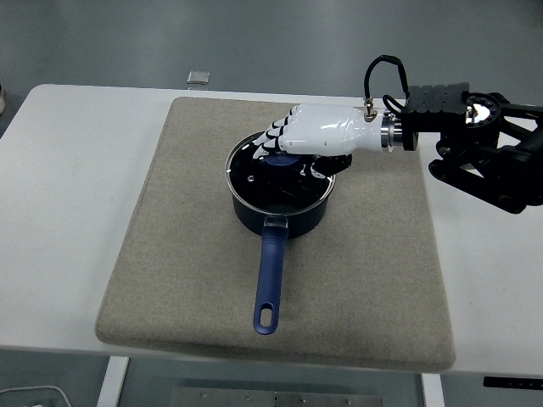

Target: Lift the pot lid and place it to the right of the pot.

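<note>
Right hand (307, 136) curled on the lid (280, 174) knob — pot (280, 208) covered.

A table (68, 212) with a mat (187, 280) laid over its middle. On the mat, slightly behind its centre, stands a pot (280, 212) with its lid (254, 174) on top. The pot's handle (269, 284) points toward the table's near edge. The right hand (310, 136) comes in from the right and sits over the lid, above the knob (282, 161) at the lid's centre. Behind the mat, near the table's far edge, lies a small object (198, 77). At the far left edge, another object (2, 97) is only partly in view.
</note>
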{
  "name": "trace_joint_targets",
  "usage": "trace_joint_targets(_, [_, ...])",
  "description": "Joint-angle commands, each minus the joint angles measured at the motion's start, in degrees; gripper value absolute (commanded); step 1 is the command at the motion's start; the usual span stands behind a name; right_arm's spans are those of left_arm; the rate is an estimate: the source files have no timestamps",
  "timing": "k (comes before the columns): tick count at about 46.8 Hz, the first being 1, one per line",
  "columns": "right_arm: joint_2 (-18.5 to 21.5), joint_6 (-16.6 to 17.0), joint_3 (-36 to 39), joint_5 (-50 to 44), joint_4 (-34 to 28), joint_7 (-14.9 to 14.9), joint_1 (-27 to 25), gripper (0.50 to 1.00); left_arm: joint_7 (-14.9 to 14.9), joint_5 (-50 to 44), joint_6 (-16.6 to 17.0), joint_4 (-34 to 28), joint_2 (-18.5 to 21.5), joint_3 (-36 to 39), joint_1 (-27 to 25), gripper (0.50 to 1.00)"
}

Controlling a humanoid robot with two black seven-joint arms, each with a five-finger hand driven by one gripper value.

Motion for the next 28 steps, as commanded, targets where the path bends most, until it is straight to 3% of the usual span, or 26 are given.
trace_joint_targets(1, [0.35, 0.05, 0.12, 0.23, -0.29, 0.0, 0.52, 0.5, -0.02, 0.0, 0.02, 0.0, 0.0, 0.0, 0.0, 1.0])
trace_joint_targets(28, [0.52, 0.75, 0.64, 1.11, -1.25, 0.0, 1.84, 0.5, -0.02, 0.0, 0.02, 0.0, 0.0, 0.0, 0.0, 1.0])
